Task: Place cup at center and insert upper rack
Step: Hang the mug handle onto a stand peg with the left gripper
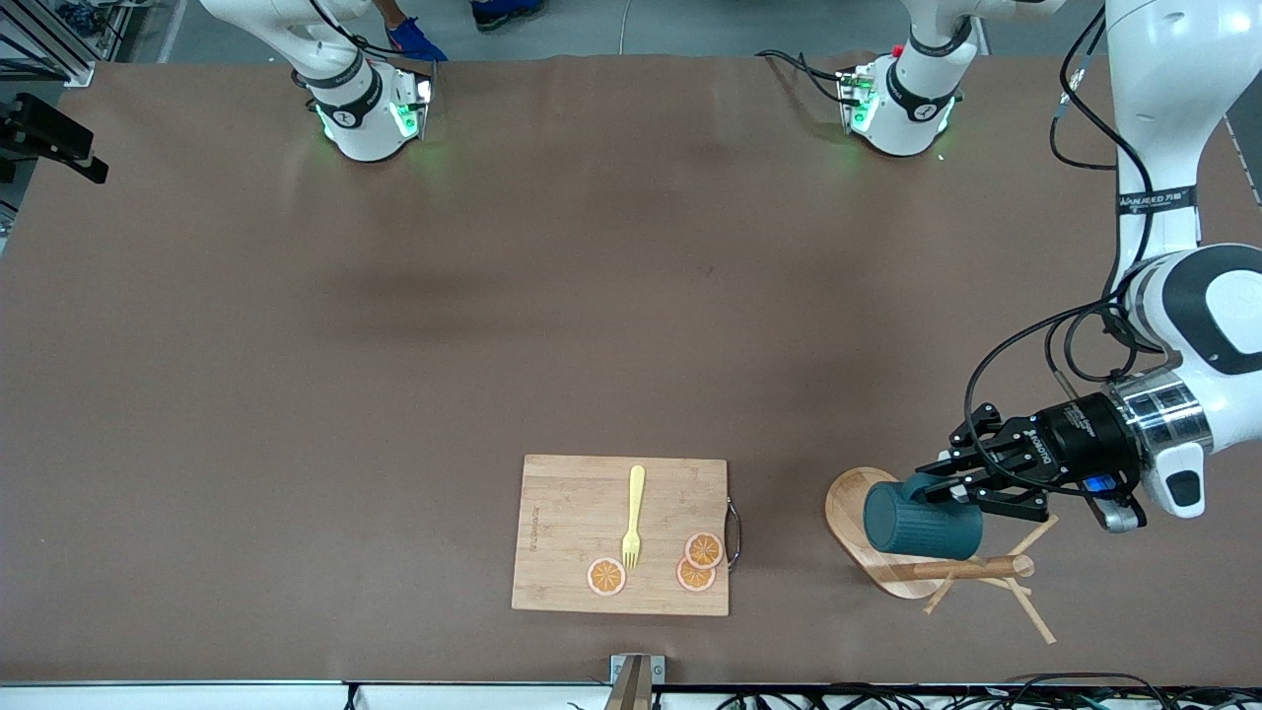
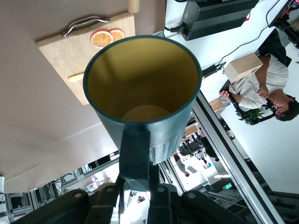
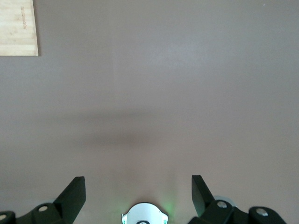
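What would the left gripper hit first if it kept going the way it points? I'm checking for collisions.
Probably nothing soon: left gripper, holding the dark teal cup over the wooden mug tree, points above the bamboo cutting board; depth is unclear.

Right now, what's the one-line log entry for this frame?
left gripper: shut on cup handle, over mug tree | right gripper: open, waiting above bare table | cup: not centered

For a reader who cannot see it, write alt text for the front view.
The left hand holds the teal cup sideways by its handle over the mug tree's base, at the left arm's end of the table. Beside it, a cutting board carries a yellow fork and orange slices.
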### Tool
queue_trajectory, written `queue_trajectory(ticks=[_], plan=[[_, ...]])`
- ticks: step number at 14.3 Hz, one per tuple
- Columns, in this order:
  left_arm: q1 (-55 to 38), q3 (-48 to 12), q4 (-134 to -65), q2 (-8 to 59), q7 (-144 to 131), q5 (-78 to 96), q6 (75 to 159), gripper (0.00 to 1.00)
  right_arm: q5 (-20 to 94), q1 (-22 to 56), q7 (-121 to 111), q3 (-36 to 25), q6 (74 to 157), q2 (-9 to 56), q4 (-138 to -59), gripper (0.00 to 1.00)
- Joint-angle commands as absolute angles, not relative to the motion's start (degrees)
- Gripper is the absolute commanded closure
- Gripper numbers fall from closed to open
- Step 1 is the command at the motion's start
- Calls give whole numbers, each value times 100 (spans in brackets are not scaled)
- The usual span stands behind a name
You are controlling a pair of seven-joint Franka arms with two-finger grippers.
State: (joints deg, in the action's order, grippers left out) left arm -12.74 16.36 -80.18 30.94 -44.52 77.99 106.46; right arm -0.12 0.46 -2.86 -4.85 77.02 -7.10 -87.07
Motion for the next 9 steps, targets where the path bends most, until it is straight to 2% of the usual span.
queue_trajectory(ticks=[1,9], plan=[[-1248,1617,-7805,3261,-4342,8102,10556,100,18,-79,-290,-396,7550,-492,-8376,0],[-1231,1617,-7717,3542,-4140,8314,10556,100,18,-158,-316,-378,7550,-475,-8376,0]])
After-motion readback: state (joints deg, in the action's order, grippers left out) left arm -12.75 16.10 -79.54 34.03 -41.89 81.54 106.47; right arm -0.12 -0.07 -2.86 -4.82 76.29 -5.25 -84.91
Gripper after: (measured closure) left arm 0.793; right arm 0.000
